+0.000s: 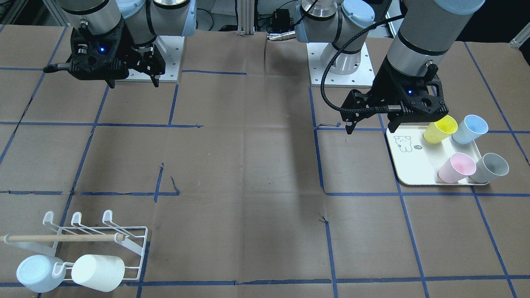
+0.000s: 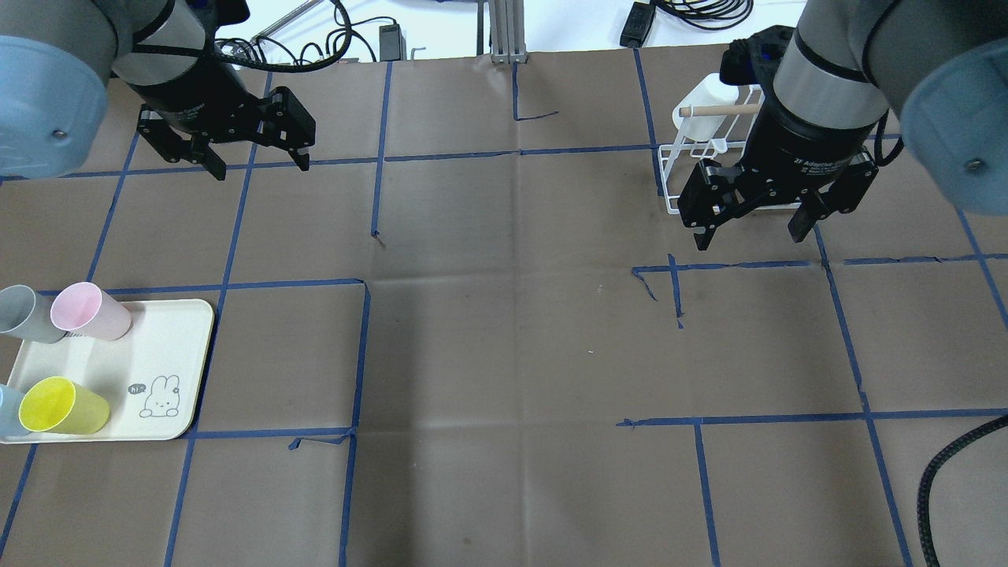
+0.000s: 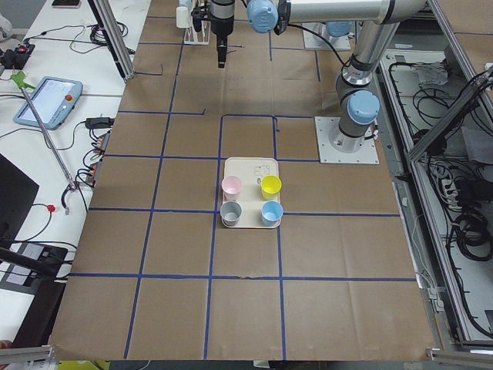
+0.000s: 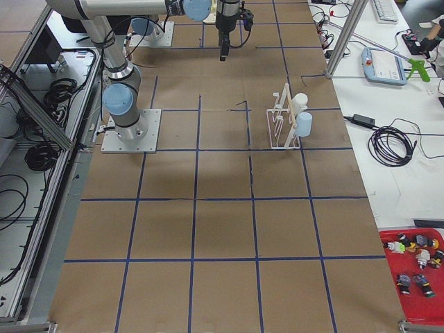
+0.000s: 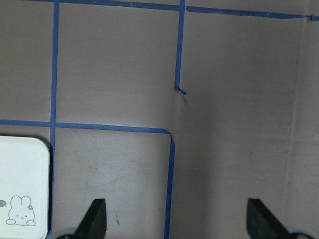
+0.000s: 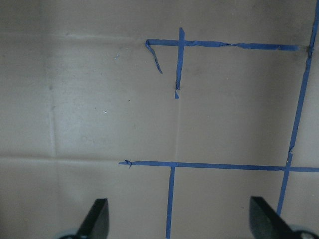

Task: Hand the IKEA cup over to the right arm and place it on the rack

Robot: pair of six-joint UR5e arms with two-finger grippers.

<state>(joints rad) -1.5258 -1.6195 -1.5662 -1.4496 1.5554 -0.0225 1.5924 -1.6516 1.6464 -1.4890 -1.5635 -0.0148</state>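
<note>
Four cups stand on a cream tray (image 1: 408, 165): yellow (image 1: 440, 129), blue (image 1: 470, 129), pink (image 1: 456, 167) and grey (image 1: 489, 168). My left gripper (image 1: 370, 122) is open and empty, held above the table beside the tray's edge near the yellow cup. It also shows in the overhead view (image 2: 260, 161). My right gripper (image 2: 748, 235) is open and empty, raised in front of the white wire rack (image 2: 693, 157), part of which it hides. The rack (image 1: 95, 236) holds a pale blue cup (image 1: 35, 273) and a white cup (image 1: 98, 272).
Brown paper with blue tape lines covers the table. A tray corner with a bunny drawing shows in the left wrist view (image 5: 25, 184). A red bin of small parts (image 4: 416, 267) sits on the side bench. Cables lie behind the table.
</note>
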